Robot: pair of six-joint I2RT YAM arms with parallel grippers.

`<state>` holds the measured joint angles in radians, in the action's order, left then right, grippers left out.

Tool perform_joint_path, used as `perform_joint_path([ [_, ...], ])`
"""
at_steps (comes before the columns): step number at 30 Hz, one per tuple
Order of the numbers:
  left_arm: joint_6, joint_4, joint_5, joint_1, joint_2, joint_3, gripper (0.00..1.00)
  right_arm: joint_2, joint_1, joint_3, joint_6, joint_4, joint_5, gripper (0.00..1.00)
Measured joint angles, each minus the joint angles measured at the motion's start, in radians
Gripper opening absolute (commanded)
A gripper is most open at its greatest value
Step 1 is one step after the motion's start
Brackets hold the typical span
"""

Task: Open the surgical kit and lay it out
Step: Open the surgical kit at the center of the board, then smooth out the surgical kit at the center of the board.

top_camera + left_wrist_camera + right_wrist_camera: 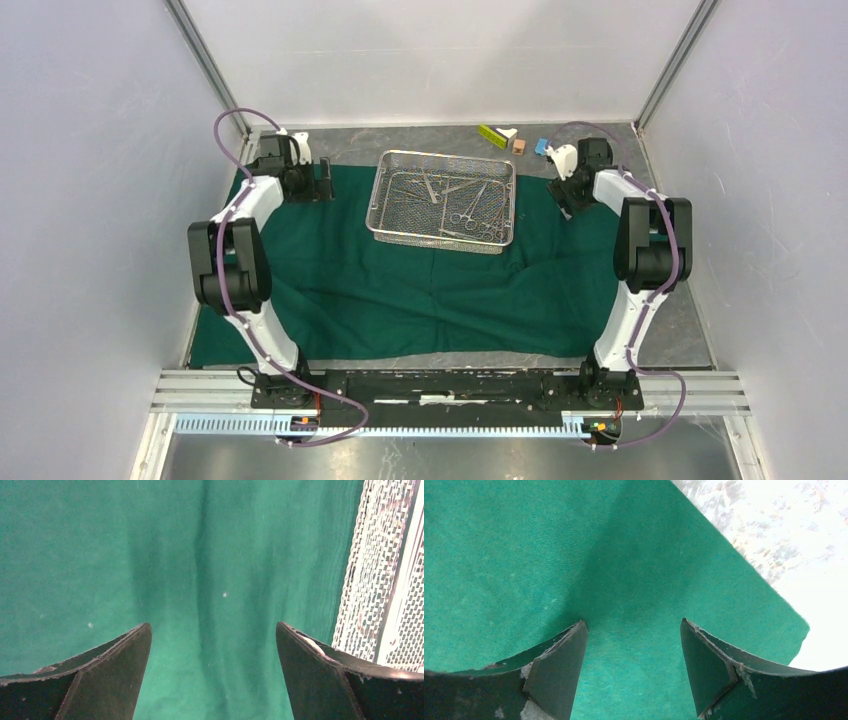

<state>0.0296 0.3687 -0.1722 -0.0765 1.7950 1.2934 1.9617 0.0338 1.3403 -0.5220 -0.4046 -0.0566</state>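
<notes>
cloth (400,300): dark green, unfolded, spread flat across the middle of the frame, soft creases toward its lower edge | tray (378,196): rectangular silver wire mesh, resting on the cloth at upper centre, slightly skewed | instruments (462,212): slim steel ring-handled clamps and tweezers, lying loose inside the tray

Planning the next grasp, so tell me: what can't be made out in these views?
Instruments, top view: too small and overlapped to count or sort.
Wire-mesh tray, left wrist view: cut off by the right edge; contents unseen.
Table past the green cloth, right wrist view: washed out by glare.
</notes>
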Motion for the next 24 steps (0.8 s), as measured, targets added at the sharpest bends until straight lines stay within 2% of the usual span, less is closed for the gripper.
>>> perform_joint_path([
  [8,-0.119,-0.013,-0.043,-0.020,0.174,0.124,1.00,0.095,-0.002,0.098,0.003,0.061,-0.040,0.72],
  [14,-0.207,-0.005,-0.068,-0.076,0.264,0.175,0.99,0.154,-0.005,0.171,-0.006,0.085,-0.078,0.68],
  [19,-0.268,-0.007,-0.108,-0.135,0.300,0.212,0.92,0.201,-0.008,0.231,-0.020,0.090,-0.095,0.55],
  [24,-0.334,-0.007,-0.180,-0.185,0.333,0.247,0.82,0.242,-0.011,0.280,-0.029,0.088,-0.099,0.34],
])
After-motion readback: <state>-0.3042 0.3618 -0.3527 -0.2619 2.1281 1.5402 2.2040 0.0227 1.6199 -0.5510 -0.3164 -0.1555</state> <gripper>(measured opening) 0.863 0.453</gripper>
